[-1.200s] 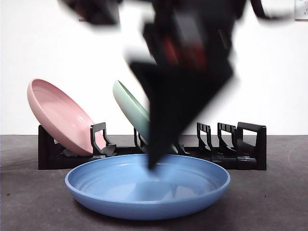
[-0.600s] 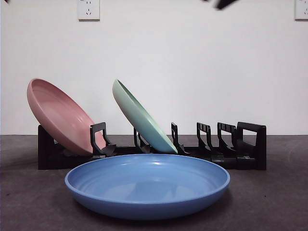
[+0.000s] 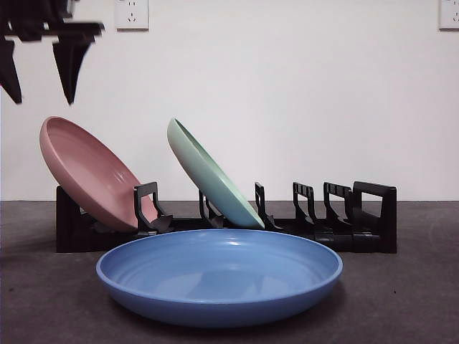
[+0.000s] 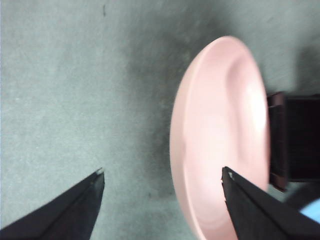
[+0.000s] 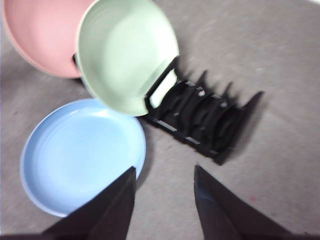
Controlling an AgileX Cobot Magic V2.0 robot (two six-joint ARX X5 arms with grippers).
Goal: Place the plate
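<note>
On the dark table (image 3: 416, 301), the left gripper (image 3: 39, 68) hangs high, jaws wide and empty, above the pink plate (image 3: 90, 175); the blue plate (image 3: 219, 276) lies flat before the rack (image 3: 358, 222).

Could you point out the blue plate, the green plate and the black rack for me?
blue plate (image 3: 219, 276): front view, on its inner floor.
green plate (image 3: 208, 174): front view, on its tilted underside.
black rack (image 3: 374, 215): front view, on its end post, at the end away from the plates.

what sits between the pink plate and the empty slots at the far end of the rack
In the front view, the green plate leans in the black rack between the pink plate and those slots. The blue plate lies flat in front.
</note>
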